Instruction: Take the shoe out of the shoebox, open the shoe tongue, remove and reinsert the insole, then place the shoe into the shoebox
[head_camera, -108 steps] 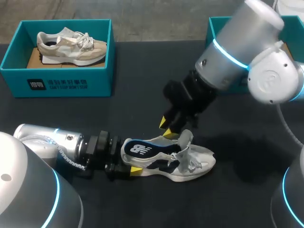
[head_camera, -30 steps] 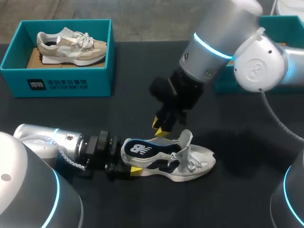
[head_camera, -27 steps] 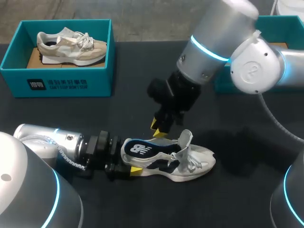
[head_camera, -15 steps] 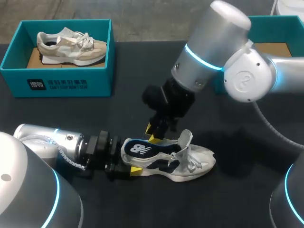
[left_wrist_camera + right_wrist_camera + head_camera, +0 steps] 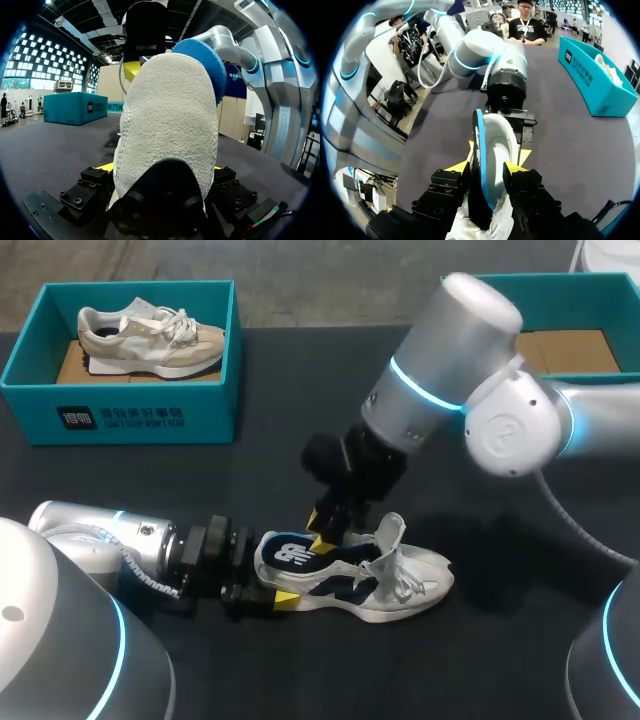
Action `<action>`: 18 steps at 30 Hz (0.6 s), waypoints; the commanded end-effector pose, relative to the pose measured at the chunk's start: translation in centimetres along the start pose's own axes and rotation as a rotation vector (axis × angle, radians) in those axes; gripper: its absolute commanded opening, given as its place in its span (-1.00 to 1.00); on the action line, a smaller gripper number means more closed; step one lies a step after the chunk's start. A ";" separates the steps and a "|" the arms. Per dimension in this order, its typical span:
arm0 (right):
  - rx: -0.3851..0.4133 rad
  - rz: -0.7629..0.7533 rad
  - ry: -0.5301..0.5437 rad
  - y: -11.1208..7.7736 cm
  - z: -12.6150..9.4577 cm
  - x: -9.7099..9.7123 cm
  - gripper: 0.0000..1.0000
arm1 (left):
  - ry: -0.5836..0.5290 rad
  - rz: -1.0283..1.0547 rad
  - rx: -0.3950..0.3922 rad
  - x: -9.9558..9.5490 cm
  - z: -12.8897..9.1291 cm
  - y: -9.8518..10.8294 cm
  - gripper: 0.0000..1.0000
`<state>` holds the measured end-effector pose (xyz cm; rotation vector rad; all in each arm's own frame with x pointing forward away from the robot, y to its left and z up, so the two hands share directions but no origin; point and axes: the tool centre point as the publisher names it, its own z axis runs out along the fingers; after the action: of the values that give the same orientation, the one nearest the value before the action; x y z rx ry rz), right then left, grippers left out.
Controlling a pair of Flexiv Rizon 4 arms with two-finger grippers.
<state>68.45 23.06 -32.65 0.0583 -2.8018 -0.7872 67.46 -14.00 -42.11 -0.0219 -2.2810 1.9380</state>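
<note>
The right gripper (image 5: 322,527) had been lowered from 1 o'clock over the insole (image 5: 298,556), jaws apart astride it, nothing clamped yet. The shoe (image 5: 400,580), at 6 o'clock on the table (image 5: 300,460), was clamped at the heel by the left gripper (image 5: 161,169). Insole removal seemed near.

Sneaker at the near middle of my table, boxes at the far corners.

The white-and-navy suede sneaker (image 5: 410,585) lies on the black table (image 5: 300,420), heel to my left and toe to my right. My left gripper (image 5: 161,170) clamps the heel from both sides. The navy foam insole (image 5: 300,555) rests inside the shoe, with my right gripper (image 5: 487,167) over its heel end. Far left stands a teal cardboard shoebox (image 5: 120,418) with a beige sneaker (image 5: 150,340) in it, and far right a second teal cardboard box (image 5: 560,282).
</note>
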 end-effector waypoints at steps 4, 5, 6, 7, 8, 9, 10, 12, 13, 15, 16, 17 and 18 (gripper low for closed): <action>0.003 0.006 -0.002 0.3 0.8 -0.1 -0.16 | 0.000 0.000 -0.001 -0.2 0.1 0.2 -1.00; 0.003 0.010 -0.001 0.3 0.9 -0.1 -0.16 | 0.000 0.000 -0.001 -0.2 0.1 0.2 -1.00; 0.003 0.014 0.001 0.3 1.0 0.0 -0.18 | 0.000 0.000 -0.001 -0.2 0.1 0.2 -1.00; 0.004 0.015 0.002 0.4 1.1 0.1 -0.18 | 0.000 0.000 -0.001 -0.2 0.1 0.2 -1.00; 0.004 0.018 0.003 0.4 1.2 0.1 -0.18 | 0.000 0.000 -0.001 -0.2 0.1 0.2 -1.00; 0.003 0.022 0.004 0.4 1.3 0.2 -0.18 | 0.000 0.000 -0.001 -0.2 0.1 0.2 -1.00; 0.004 0.027 0.003 0.5 1.4 0.3 -0.18 | 0.000 0.000 -0.001 -0.2 0.1 0.2 -1.00; 0.004 0.030 0.002 0.6 1.4 0.5 -0.20 | 0.000 0.000 -0.001 -0.2 0.1 0.2 -1.00; 0.007 0.033 0.000 0.7 1.4 0.6 -0.21 | 0.000 0.000 -0.001 -0.2 0.1 0.2 -1.00; 0.010 0.032 -0.003 0.9 1.3 0.8 -0.22 | 0.000 0.000 -0.001 -0.2 0.1 0.2 -1.00; 0.014 0.033 -0.007 1.0 1.2 0.8 -0.23 | 0.000 0.000 -0.001 -0.2 0.1 0.2 -1.00; 0.015 0.034 -0.009 1.1 1.2 0.9 -0.23 | 0.000 0.000 -0.001 -0.2 0.1 0.2 -1.00; 0.016 0.033 -0.011 1.2 1.2 1.0 -0.25 | 0.000 0.000 -0.001 -0.2 0.1 0.2 -1.00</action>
<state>67.55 24.21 -33.11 0.0138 -2.8002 -0.7726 67.46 -14.01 -42.11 -0.0219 -2.2810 1.9380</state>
